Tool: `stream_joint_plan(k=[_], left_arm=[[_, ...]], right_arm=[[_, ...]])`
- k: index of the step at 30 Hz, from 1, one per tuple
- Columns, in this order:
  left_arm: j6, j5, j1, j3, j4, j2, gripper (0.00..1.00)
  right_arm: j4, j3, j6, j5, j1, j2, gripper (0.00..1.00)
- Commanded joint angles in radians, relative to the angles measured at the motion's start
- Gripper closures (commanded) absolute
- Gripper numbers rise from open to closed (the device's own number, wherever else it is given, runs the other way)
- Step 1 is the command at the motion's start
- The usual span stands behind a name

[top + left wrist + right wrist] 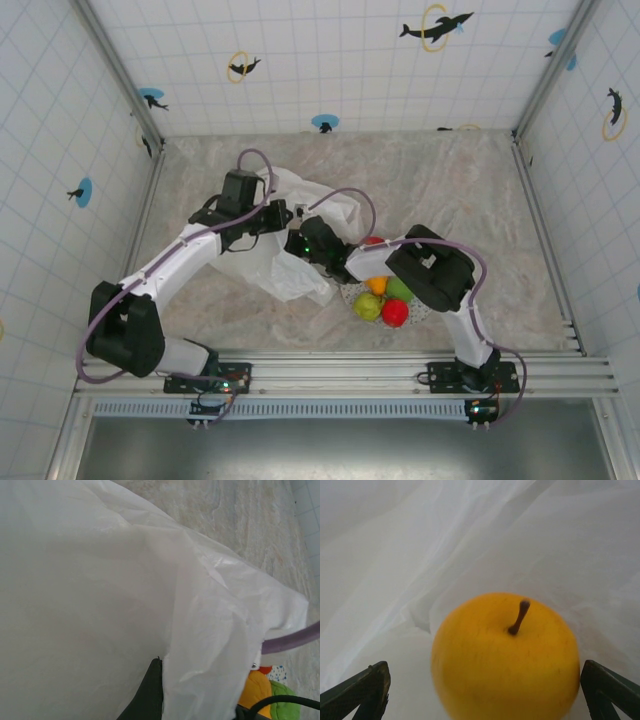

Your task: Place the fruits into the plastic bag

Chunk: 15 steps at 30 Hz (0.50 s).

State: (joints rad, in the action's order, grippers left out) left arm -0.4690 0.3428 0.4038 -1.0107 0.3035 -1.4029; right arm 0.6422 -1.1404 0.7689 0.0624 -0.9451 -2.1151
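Top external: left fingers [284,216] clenched on the large crinkled white translucent plastic bag [285,275], right fingers [305,242] just beside them at the bag; several glossy toy fruits [385,300] rest on the round speckled white plate [424,312] to the right of the right fingers and nearer the front

Left wrist: plastic bag [100,595] drapes over the dark left fingers [150,695]

Right wrist: right fingers [365,692] spread wide, released; a round yellow toy fruit [505,665] sits between them against the plastic bag [420,540]

Wide bare tabletop [470,190] far and right: room to pass. Blocking the middle: crumpled plastic bag [300,215], left arm [185,255] reaching in from the near left, right arm [430,270] over the plate [420,314] of fruits [380,300]. Ahead of the spread right gripper [483,666]: yellow fruit [505,680] between its jaws, bag film close behind and on both sides
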Motion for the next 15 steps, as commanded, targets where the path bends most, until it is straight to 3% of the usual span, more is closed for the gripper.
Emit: stream_joint_plan(k=[1,15], left_arm=[[0.016,-0.016,-0.016,0.002,-0.021,0.008,1.00],[0.076,-0.039,-0.059,0.026,-0.016,0.013,1.00]], right_arm=[[0.054,0.037,-0.036,-0.043,0.009,0.059,0.00],[-0.250,0.166,-0.313,-0.029,0.021,0.283,0.04]])
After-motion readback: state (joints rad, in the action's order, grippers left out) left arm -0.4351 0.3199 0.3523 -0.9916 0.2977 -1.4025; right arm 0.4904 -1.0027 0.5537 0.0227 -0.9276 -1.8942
